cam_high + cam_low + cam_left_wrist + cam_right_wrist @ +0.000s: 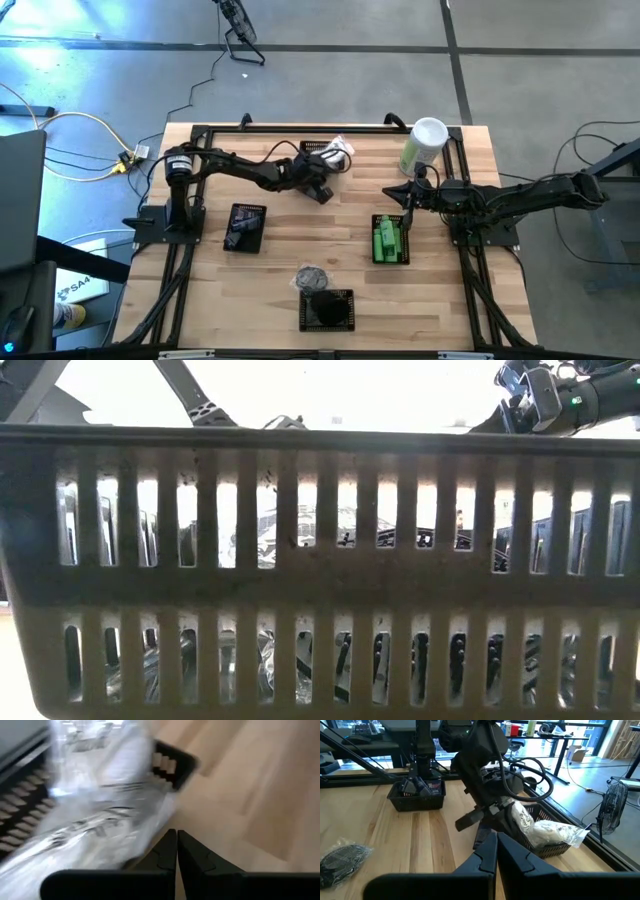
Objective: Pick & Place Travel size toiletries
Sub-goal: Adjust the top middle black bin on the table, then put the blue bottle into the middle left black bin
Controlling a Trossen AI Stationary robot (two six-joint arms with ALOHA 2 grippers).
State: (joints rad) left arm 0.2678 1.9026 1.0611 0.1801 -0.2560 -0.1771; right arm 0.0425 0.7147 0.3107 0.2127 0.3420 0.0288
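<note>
The wooden table (280, 250) is seen from above with four black baskets on it. White crinkly packets (338, 150) are piled in the far basket (318, 150), green bottles (386, 240) in the right basket (391, 258), dark tubes in the left basket (245, 227). A bagged dark bundle (312, 277) lies loose just beyond the near basket (327, 310). The left gripper (177, 851) is clenched on nothing beside the packets. The right gripper (496, 851) is clenched, empty, beside the pale canister (424, 146).
</note>
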